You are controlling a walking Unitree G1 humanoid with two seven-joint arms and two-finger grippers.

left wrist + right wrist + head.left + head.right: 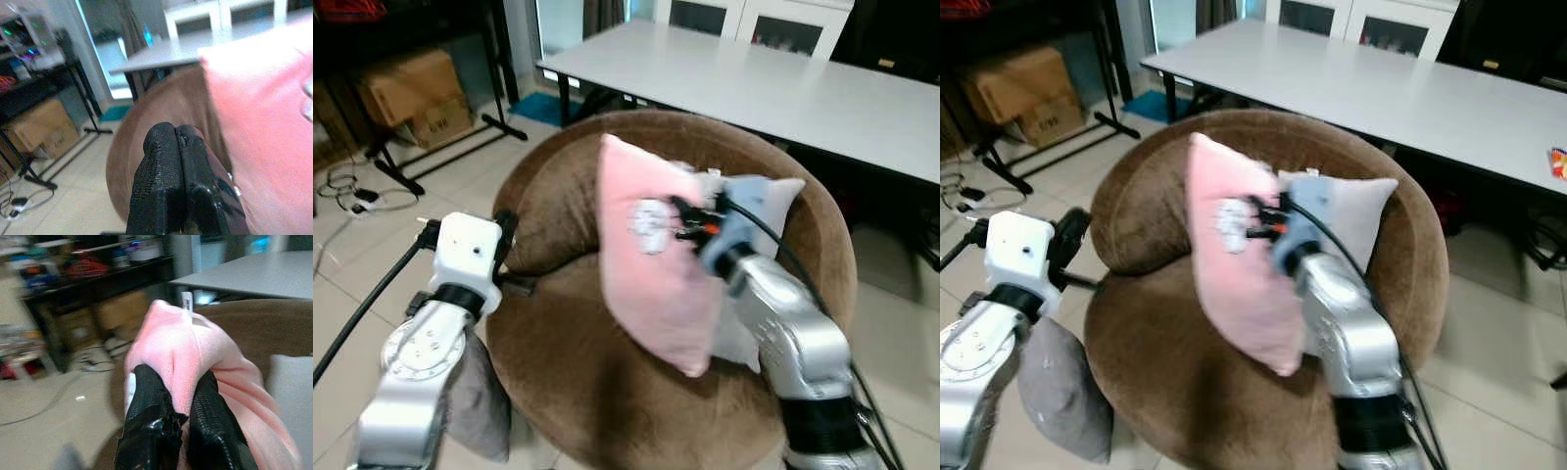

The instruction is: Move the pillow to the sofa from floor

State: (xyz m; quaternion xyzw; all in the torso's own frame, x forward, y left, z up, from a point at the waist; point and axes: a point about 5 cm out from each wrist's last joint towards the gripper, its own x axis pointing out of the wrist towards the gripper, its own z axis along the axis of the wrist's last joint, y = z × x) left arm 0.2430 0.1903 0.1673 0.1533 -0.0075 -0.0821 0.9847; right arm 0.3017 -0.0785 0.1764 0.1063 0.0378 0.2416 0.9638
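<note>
My right gripper [683,221] is shut on the upper edge of a pink pillow [646,284], pinching a fold of its fabric between the fingers [146,396]. The pillow hangs upright over the seat of a round brown sofa chair [568,382]. Its lower corner is close to the seat; I cannot tell whether it touches. My left gripper [505,235] is shut on nothing, at the sofa's left rim, its fingertips [168,142] pressed together beside the pink pillow [264,127].
A pale pillow [1356,211] leans on the sofa's backrest behind the pink one. A grey pillow [1062,392] lies on the tiled floor against the sofa's left side. A long white table [783,88] stands behind. Cardboard boxes [416,93], a black stand and cables [352,196] are at far left.
</note>
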